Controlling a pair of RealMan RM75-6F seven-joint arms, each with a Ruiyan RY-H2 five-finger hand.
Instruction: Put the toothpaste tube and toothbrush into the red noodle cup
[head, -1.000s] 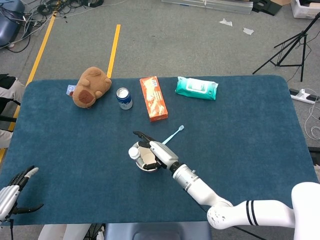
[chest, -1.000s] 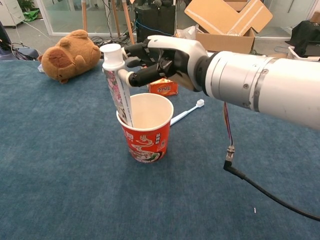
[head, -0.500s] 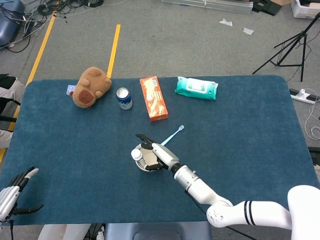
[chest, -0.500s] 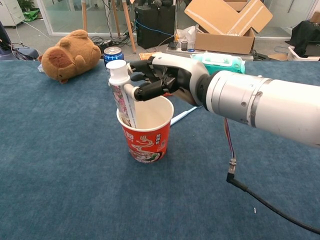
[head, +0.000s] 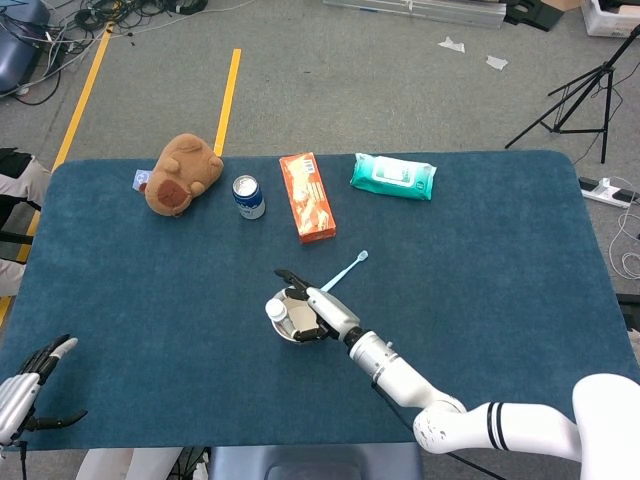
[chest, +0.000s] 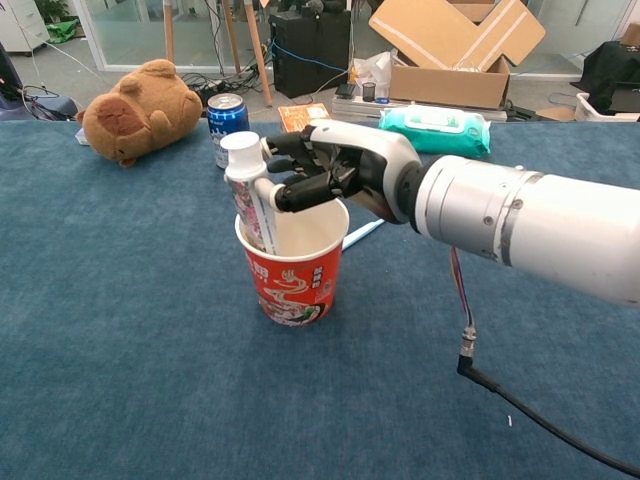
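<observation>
Now your right hand (chest: 335, 170) grips the toothpaste tube (chest: 248, 195), standing cap-up inside the red noodle cup (chest: 291, 270). Your toothbrush (head: 346, 270) lies just behind, on the table. Your left hand (head: 25, 385) hovers released, near-left corner.

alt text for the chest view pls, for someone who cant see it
The robot's right hand holds a toothpaste tube upright, cap up, its lower end inside a red noodle cup on a blue table. A toothbrush lies behind the cup; a plush toy, soda can and wipes pack sit farther back.
</observation>
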